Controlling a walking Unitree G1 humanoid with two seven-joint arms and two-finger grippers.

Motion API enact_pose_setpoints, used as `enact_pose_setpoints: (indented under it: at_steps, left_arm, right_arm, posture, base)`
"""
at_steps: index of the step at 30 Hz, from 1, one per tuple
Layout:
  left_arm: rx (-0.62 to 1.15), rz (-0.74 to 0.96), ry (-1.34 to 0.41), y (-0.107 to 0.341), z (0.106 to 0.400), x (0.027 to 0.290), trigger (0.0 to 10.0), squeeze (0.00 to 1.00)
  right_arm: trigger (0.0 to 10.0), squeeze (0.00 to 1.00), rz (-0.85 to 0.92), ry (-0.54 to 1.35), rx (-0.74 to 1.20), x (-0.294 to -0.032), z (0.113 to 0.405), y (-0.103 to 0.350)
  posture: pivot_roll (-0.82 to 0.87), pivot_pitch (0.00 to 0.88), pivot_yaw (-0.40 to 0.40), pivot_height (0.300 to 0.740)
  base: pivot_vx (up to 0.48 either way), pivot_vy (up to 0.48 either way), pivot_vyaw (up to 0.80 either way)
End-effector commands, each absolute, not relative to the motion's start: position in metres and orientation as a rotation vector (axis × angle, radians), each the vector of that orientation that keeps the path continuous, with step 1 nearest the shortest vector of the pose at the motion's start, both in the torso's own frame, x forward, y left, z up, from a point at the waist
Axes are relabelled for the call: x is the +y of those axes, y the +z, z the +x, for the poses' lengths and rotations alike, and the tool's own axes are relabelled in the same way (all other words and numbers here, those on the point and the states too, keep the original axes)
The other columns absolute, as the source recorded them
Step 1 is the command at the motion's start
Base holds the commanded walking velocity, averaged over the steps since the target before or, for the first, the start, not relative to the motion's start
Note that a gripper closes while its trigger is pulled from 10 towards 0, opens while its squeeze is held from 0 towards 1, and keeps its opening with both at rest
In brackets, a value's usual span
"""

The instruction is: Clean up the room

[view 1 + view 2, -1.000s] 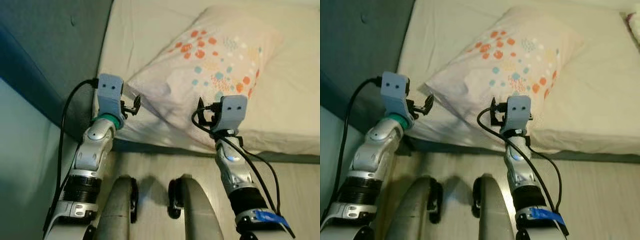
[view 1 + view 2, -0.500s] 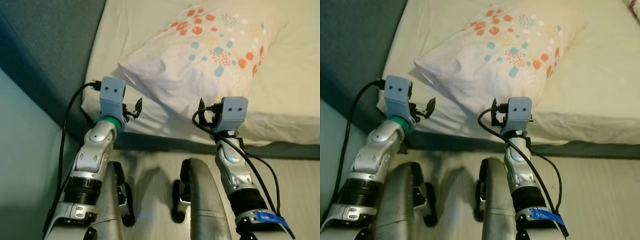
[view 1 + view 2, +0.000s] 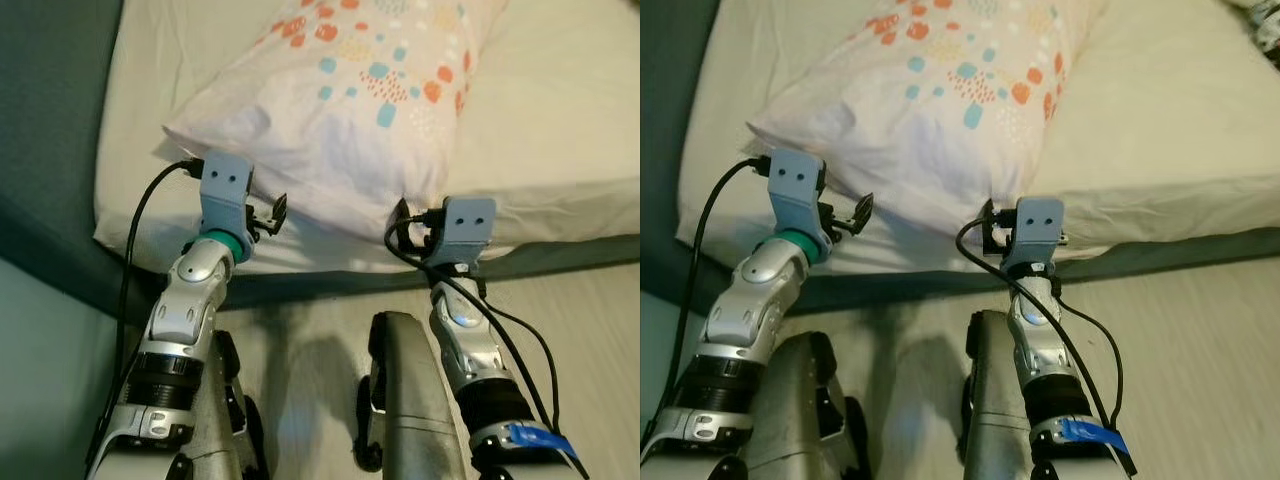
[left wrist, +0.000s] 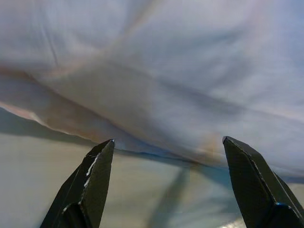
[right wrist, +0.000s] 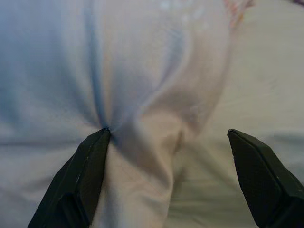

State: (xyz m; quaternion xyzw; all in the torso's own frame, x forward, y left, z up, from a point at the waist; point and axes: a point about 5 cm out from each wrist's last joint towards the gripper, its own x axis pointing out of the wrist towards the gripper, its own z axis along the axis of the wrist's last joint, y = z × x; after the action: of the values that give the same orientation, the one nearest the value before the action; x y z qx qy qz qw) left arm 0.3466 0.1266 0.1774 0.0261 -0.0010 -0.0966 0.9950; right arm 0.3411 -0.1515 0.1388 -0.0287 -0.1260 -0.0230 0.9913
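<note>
A white pillow point(image 3: 340, 100) with orange and blue dots lies on the cream-sheeted bed point(image 3: 560, 120), its near corner close to the bed's front edge. Both my arms reach forward at its near side, the left arm point(image 3: 200, 280) by the pillow's left corner and the right arm point(image 3: 455, 290) by its lower right edge. In the left wrist view, my left gripper point(image 4: 167, 140) stands open just short of the pillow's underside fold point(image 4: 156, 95). My right gripper point(image 5: 168, 130) is open against the pillow's creased cloth point(image 5: 142, 95), one fingertip point(image 5: 102, 135) touching a fold.
A dark teal headboard or wall point(image 3: 50, 120) borders the bed on the left. The bed's dark base edge point(image 3: 570, 250) runs aslant above the pale wooden floor point(image 3: 590, 330). My own legs point(image 3: 405, 400) stand close to the bed. A patterned item point(image 3: 1265, 5) lies at the far right corner.
The whole picture has shifted as I move: the bed edge now runs aslant and the pillow lies nearer both grippers. The arms keep the same pose, fingers still open.
</note>
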Motion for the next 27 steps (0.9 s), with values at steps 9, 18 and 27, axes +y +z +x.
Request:
enact_pose_setpoints:
  at_steps: [9,18,27]
  left_arm:
    - [-0.033,0.016,-0.098,0.190,0.349,0.145,10.0,0.00]
    - [-0.208,-0.021,0.036,0.244,0.349,0.189,10.0,0.00]
    - [-0.318,0.014,0.036,0.297,0.362,0.199,10.0,0.00]
  right_arm:
    - [10.0,0.00,-0.099,0.084,-0.344,-0.138,0.339,0.159]
    - [10.0,0.00,-0.033,0.255,-0.440,-0.114,0.336,0.192]
    - [10.0,0.00,0.170,-0.056,-0.407,-0.160,0.341,0.200]
  posture:
    - [-0.01,0.281,0.023,0.497]
    - [-0.01,0.274,0.022,0.497]
    - [-0.01,0.264,0.010,0.497]
  base:
    - [0.000,0.000,0.00]
    - [0.000,0.000,0.00]
    - [0.000,0.000,0.00]
